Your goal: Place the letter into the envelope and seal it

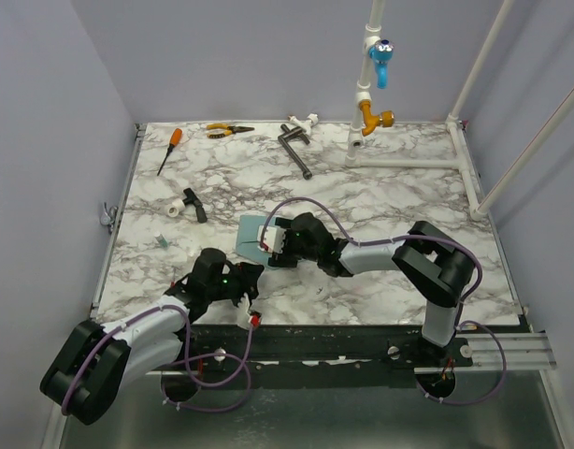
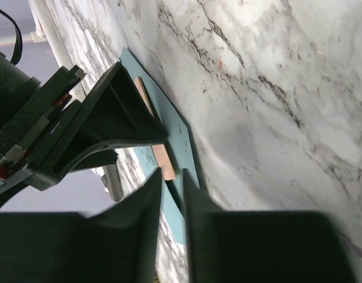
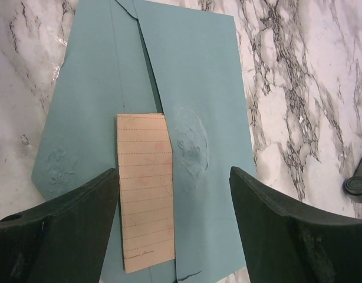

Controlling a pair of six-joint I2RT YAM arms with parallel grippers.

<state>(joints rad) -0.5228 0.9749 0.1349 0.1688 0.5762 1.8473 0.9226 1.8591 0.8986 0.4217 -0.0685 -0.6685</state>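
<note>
Letter (image 3: 144, 194) lying on the teal envelope (image 3: 193, 88) along the flap's edge, whole length showing, both flat on the marble table (image 1: 380, 196). Right gripper (image 3: 174, 174) splayed wide over them, one finger either side of the sheet, holding nothing. Left gripper (image 2: 172, 188) pinched together, empty, low near the front edge, aimed at the envelope.

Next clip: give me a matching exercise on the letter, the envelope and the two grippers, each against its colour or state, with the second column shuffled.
Column one
1. letter
2. envelope
3. left gripper
4. right gripper

Column two
A. open, one jaw on each side of the lined sheet
B. teal, flat on the table
C. shut, holding nothing
D. peach, lined, lying on the teal paper

Pairs: 1-D, 2-B, 3-C, 4-A
</note>
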